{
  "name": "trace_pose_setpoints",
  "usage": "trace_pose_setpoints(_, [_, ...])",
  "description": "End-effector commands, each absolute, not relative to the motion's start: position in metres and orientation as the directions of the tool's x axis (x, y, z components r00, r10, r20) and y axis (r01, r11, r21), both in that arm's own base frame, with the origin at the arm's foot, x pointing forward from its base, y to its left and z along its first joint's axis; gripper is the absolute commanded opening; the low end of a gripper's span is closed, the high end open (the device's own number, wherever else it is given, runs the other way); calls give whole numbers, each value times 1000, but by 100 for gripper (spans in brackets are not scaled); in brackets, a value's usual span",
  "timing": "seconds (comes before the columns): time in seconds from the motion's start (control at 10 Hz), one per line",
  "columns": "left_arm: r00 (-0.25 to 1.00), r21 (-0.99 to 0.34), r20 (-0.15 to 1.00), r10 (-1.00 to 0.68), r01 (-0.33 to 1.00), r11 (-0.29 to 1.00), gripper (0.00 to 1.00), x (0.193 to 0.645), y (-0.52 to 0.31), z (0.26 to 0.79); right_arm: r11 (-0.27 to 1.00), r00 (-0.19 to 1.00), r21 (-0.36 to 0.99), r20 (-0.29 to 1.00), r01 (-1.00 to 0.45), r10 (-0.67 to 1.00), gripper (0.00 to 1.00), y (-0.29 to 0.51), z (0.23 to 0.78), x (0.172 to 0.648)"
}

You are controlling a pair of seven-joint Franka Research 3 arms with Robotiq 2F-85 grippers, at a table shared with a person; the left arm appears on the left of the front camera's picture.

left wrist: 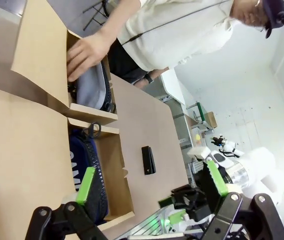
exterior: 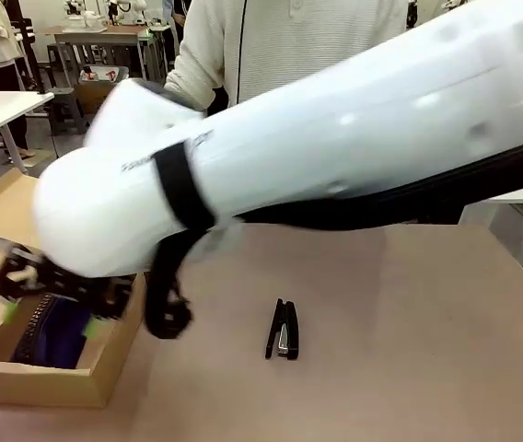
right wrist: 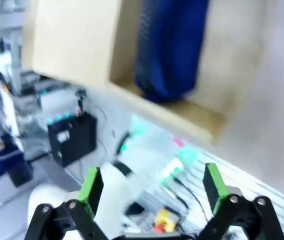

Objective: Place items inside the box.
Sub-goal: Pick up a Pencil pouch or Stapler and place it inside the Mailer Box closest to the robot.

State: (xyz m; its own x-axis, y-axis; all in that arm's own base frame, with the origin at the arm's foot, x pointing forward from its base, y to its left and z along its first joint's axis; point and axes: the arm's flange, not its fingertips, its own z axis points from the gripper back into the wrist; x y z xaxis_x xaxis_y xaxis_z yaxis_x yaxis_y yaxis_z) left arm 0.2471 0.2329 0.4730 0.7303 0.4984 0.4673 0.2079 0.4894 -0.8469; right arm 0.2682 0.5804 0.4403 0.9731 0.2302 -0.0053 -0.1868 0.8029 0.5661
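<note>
Left wrist gives me person's hand (left wrist: 84, 55) on grey-blue zip pouch (left wrist: 94, 90); front, right arm (exterior: 335, 120) covers it. Spread: left gripper (left wrist: 151, 180), right gripper (right wrist: 152, 184). Tan table (exterior: 381, 368).

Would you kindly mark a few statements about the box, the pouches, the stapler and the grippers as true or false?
1. A black stapler lies on the tan table, outside the brown cardboard box. True.
2. The navy fabric pouch lies on the table next to the stapler. False: it sits inside the box.
3. The person's hand rests on the grey-blue zip pouch in the box. True.
4. The right gripper is shut on the stapler. False: its jaws are open and empty, near the box.
5. The left gripper is open and holds nothing. True.
</note>
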Motion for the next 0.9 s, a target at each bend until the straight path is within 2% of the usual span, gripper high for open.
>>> trace_pose_setpoints(0.0, [715,-842,490,499,239,484,100,247,232,473,819,973,542,-8,-190,231,100,470,451,242])
trace_pose_setpoints(0.2, [715,-842,490,499,239,484,100,247,232,473,847,985,504,63,-170,160,100,447,454,205])
trace_pose_setpoints(0.3, [715,-842,490,499,239,484,100,247,232,473,827,977,534,-10,-175,213,100,494,441,244])
trace_pose_setpoints(0.4, [715,-842,490,499,239,484,100,247,232,473,827,977,534,-10,-175,213,100,494,441,244])
trace_pose_setpoints(0.5, [715,-842,490,499,239,484,100,247,232,473,843,982,508,33,-178,187,100,455,448,221])
trace_pose_setpoints(0.6, [715,-842,490,499,239,484,100,247,232,473,738,986,656,66,-158,153,100,430,460,243])
trace_pose_setpoints(0.8, [715,-842,490,499,239,484,100,247,232,473,695,970,691,41,-200,239,100,332,476,227])
